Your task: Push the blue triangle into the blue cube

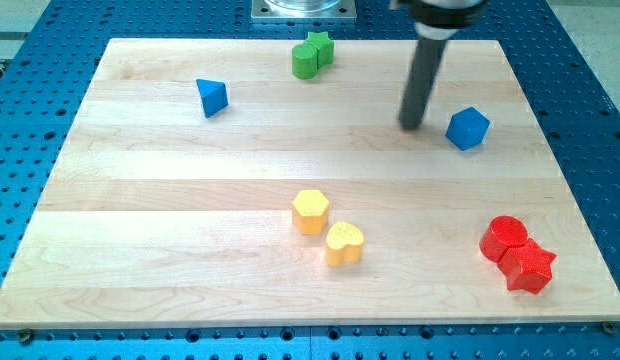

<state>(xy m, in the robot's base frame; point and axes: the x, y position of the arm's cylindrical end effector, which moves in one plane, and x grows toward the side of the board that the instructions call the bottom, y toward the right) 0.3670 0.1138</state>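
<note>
My tip, the lower end of a straight dark rod with no jaws to spread or press, rests on the pale wooden board just left of the blue cube, apart from it. The blue triangle lies well apart, toward the view's upper left. No writing is readable.

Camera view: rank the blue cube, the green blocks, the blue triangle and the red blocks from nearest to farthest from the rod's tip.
1. Blue cube, just to the view's right of my tip.
2. Green blocks, toward the view's top left.
3. Red blocks, at the view's bottom right.
4. Blue triangle, far on the view's left.
</note>
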